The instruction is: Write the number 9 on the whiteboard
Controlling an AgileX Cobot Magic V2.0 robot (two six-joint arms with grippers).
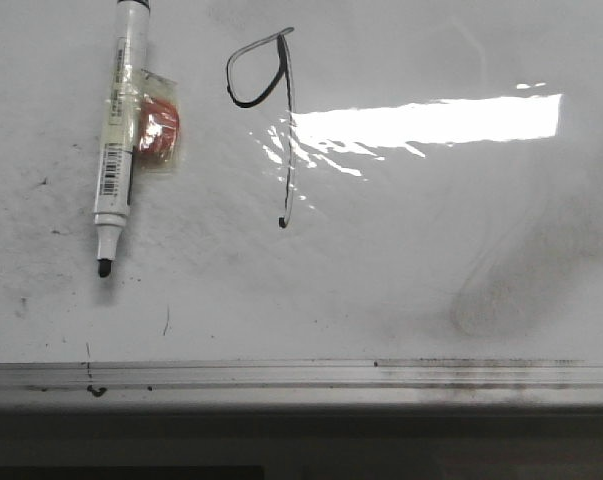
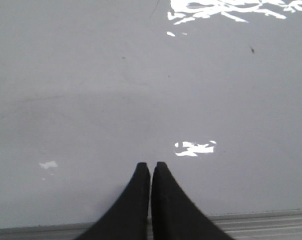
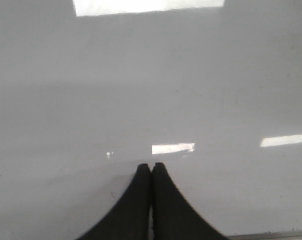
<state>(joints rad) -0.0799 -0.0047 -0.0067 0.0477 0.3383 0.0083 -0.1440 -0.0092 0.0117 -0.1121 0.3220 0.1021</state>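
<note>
Reading it as done: number 9 (image 1: pixel 271 110) drawn on whiteboard (image 1: pixel 401 280), marker (image 1: pixel 116 140) lying uncapped at left, both arms' fingers (image 2: pixel 140 200) (image 3: pixel 140 200) pressed together, holding nothing.

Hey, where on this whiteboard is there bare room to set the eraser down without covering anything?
Free: the whiteboard right of the number 9, and the strip between the 9's tail and the metal frame. Crowded: the upper left, where the uncapped marker lies beside a small red wrapped item.

Marker (image 1: pixel 115 140) lies left of the number 9 (image 1: pixel 271 110) — right side open.
</note>
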